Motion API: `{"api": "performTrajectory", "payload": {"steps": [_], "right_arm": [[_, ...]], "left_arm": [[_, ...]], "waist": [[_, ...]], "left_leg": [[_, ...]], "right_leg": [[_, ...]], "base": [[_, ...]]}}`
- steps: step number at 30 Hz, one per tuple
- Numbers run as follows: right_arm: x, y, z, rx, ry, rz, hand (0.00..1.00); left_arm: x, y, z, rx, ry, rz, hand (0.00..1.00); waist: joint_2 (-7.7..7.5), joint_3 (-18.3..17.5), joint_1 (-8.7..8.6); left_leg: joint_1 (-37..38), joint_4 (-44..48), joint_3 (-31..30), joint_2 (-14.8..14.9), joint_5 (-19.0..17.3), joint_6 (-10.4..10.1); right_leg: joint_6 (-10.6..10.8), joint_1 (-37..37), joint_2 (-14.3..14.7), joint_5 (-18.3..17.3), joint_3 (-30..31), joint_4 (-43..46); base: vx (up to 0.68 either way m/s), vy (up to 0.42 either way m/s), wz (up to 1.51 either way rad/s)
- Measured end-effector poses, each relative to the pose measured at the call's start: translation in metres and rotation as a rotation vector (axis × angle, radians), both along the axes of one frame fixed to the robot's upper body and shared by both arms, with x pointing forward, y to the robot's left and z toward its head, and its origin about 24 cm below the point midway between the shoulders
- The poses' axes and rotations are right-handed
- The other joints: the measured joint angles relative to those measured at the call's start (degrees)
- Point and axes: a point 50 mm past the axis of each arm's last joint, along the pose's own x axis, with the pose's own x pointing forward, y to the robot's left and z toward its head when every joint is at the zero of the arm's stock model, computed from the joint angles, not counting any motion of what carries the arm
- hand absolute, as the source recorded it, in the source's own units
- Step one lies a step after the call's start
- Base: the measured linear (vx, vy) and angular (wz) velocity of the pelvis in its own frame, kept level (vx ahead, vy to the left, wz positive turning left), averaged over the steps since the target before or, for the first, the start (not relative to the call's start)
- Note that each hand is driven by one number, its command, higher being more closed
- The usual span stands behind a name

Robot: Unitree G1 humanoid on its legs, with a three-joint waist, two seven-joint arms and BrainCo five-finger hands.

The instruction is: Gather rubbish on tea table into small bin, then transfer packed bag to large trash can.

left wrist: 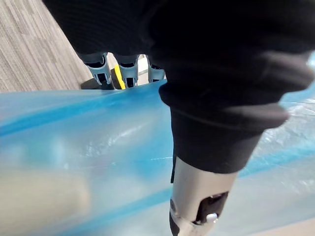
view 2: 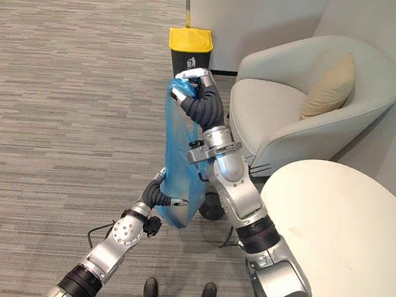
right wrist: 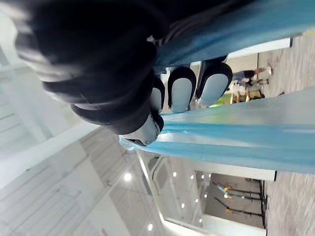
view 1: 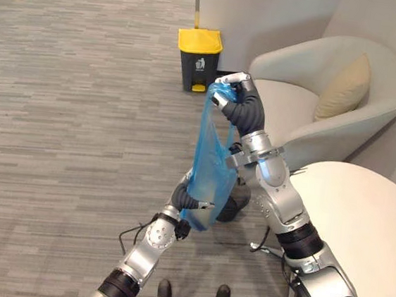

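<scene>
A blue plastic bag [view 1: 210,164] hangs in the air over the carpet. My right hand [view 1: 242,103] is raised and shut on its bunched top; in the right wrist view its fingers [right wrist: 182,93] curl over the gathered blue film [right wrist: 236,142]. My left hand [view 1: 184,198] is open around the bag's lower part. The left wrist view has the thumb [left wrist: 216,123] across the front of the film [left wrist: 74,147] and the fingers [left wrist: 129,73] behind its edge. Beyond the bag, by the wall, a black trash can with a yellow lid [view 1: 198,60] stands with the lid down.
A pale armchair [view 1: 295,102] with a tan cushion [view 1: 344,89] stands right of the trash can. A round white table [view 1: 360,222] lies close on my right. Grey carpet [view 1: 82,108] stretches open to the left and ahead.
</scene>
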Motion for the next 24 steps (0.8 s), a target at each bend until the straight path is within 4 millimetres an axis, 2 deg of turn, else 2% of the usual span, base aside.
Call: {"api": "performTrajectory", "payload": {"steps": [5,7,10,12,13,17,24], "right_arm": [[-0.014,0.032,0.008,0.0,-0.023,0.133,1.0],[-0.023,0.045,0.007,0.0,-0.016,0.188,1.0],[-0.031,0.057,0.002,-0.019,-0.01,0.237,1.0],[-0.032,0.059,0.002,-0.019,-0.01,0.246,1.0],[-0.033,0.061,0.004,-0.023,-0.018,0.252,1.0],[-0.035,0.064,0.01,-0.028,-0.042,0.261,1.0],[-0.034,0.068,0.006,-0.039,-0.025,0.258,1.0]], "left_arm": [[0.011,-0.014,0.015,0.005,-0.066,0.008,0.0],[0.017,-0.027,0.025,-0.013,-0.104,-0.005,0.0],[0.026,-0.039,0.038,-0.019,-0.152,-0.002,0.0],[0.03,-0.04,0.042,-0.014,-0.168,0.011,0.0],[0.032,-0.04,0.043,-0.01,-0.174,0.024,1.0],[0.033,-0.038,0.045,-0.015,-0.182,0.062,1.0],[0.046,-0.038,0.053,-0.023,-0.181,0.059,1.0]], "waist": [[-0.65,-0.4,0.25],[-0.68,-0.5,0.43],[-1.03,-0.7,0.6],[-1.33,-0.9,0.77],[-1.36,-0.9,0.95],[-1.38,-0.9,1.18],[-1.83,-1.2,1.21]], "left_leg": [[0.7,-0.8,-0.1,0.2,0.5,-0.3],[1.3,-1.4,-0.2,0.2,0.7,-0.3],[1.0,-1.2,-0.9,0.3,0.8,-0.5],[1.0,-1.2,-1.2,0.4,0.9,-0.6],[1.0,-1.2,-1.2,0.4,0.9,-0.6],[1.0,-1.2,-1.2,0.4,0.9,-0.7],[1.0,-1.2,-1.1,0.4,0.9,-0.7]], "right_leg": [[0.0,0.4,0.5,0.0,-0.1,0.0],[0.2,1.0,0.4,-0.1,-0.3,0.0],[0.1,1.1,0.3,-0.1,-0.9,0.0],[0.1,1.1,0.4,-0.1,-1.1,0.0],[0.1,1.1,0.4,-0.1,-1.1,0.0],[0.1,1.1,0.4,-0.1,-1.1,0.0],[0.1,1.1,0.4,-0.1,-1.1,-0.1]], "base": [[0.0,0.0,0.0],[0.0,0.02,0.05],[-0.01,0.015,0.11],[-0.01,0.012,0.07],[0.0,0.0,0.0],[0.0,0.0,0.0],[0.0,0.0,0.0]]}}
